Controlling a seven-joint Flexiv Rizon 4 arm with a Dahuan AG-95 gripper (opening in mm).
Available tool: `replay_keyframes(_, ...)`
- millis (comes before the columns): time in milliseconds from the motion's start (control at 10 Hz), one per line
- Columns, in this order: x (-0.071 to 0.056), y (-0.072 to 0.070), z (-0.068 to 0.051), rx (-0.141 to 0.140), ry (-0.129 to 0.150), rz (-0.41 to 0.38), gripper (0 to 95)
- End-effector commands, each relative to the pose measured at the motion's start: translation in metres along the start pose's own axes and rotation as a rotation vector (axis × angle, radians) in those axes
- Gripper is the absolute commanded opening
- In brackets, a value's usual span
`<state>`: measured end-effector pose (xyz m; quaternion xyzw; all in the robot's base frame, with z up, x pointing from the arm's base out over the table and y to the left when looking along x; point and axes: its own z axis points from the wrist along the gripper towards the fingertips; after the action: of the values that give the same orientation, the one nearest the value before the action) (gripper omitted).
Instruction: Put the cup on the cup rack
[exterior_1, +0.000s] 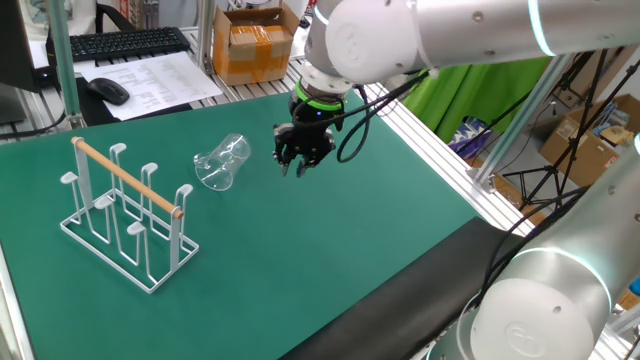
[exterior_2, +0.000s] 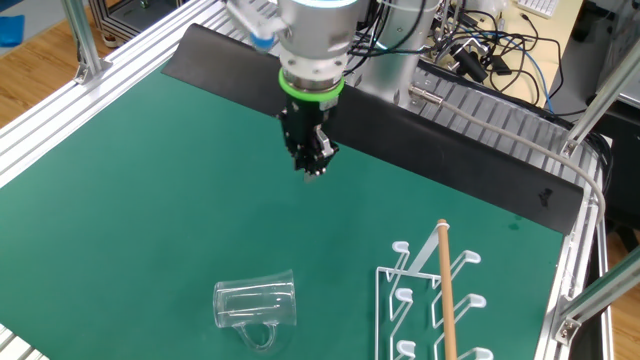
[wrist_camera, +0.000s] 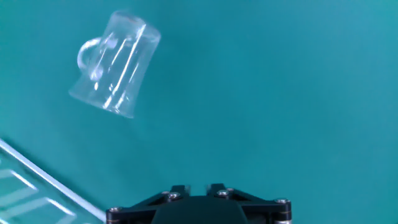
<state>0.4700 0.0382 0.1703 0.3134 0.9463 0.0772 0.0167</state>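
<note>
The cup (exterior_1: 223, 162) is lying on its side on the green mat (exterior_1: 330, 250), and I can see it has a handle, which the hand view shows clearly (wrist_camera: 115, 62). It sits ahead of my jaws and off to one side, well apart from them, with nothing touching it. My gripper (exterior_1: 297, 160) hangs above the mat, empty; the fingers look drawn close together in both fixed views, though I cannot tell for sure whether they are fully closed, and the hand view shows only the gripper body at the bottom edge.

Off to one side of the cup stands the cup rack (exterior_1: 125, 215), white wire with upright pegs and its wooden rod (exterior_2: 445, 290) across the top. A corner of it shows at the lower left of the hand view.

What worries me from here: the cup is clear glass, round and on its side, so a careless approach could nudge it and set it rolling, perhaps toward the rack. I judge the jaws would need to part wide before descending. The handle could also foul a finger if I close across it. Smooth glass may slip in the pinch, and threading the mouth over a peg could snag on the rod or tip the light rack
</note>
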Motion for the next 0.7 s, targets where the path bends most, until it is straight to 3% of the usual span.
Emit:
replay_keyframes(100, 0.028, 0.022, -0.015, -0.243, 0.204, 0.251, 0.0)
replay_keyframes(200, 0.028, 0.022, -0.015, -0.233, 0.198, 0.207, 0.0)
replay_keyframes(400, 0.027, 0.023, -0.016, -0.146, 0.197, 0.108, 0.0)
replay_keyframes(500, 0.025, 0.027, -0.018, 0.037, 0.147, -0.001, 0.0)
replay_keyframes(700, 0.024, 0.035, -0.025, 0.066, 0.134, 0.036, 0.0)
